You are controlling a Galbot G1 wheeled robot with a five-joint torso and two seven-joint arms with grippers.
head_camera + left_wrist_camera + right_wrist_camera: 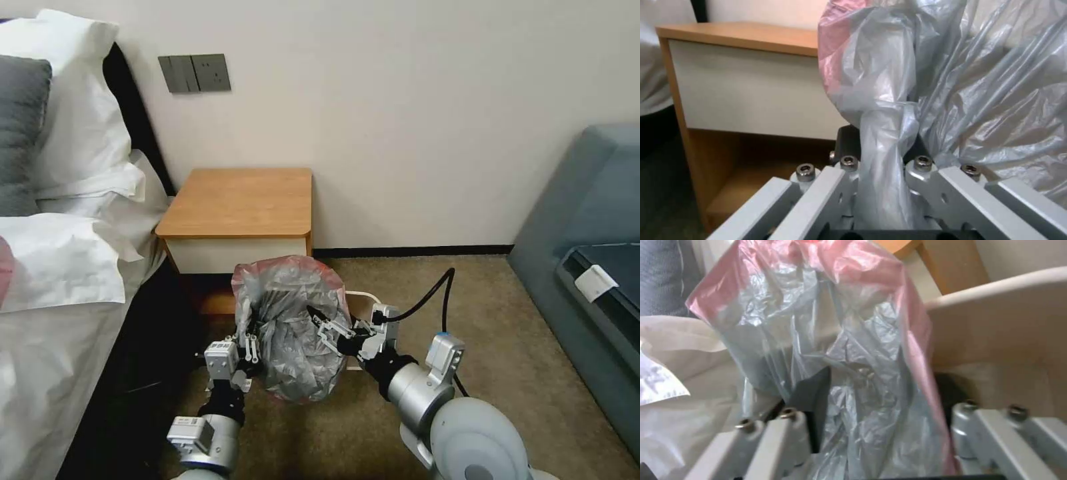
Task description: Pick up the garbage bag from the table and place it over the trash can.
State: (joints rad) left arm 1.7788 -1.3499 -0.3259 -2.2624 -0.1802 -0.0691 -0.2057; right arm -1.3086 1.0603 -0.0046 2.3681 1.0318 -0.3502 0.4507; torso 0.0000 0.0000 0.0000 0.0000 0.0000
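Grippers both low in front of robot. Left gripper [248, 319] clamped onto twisted fold of garbage bag [293, 327]; right gripper [319, 322] half open, pressed into bag's right side, plastic draped between its fingers. Bag puffed up over trash can [363, 301] on carpet. Behind it, wooden surface [243, 200] sat bare against wall, bed [60, 280] off to left.

The garbage bag [293, 327] is seen as translucent grey with a pinkish-red rim. The worktop [240, 200] is orange-brown with a white drawer front. The trash can [996, 330] is beige-cream. The pillows [80, 140] are white, the carpet [520, 347] brownish, the wall [400, 100] cream.
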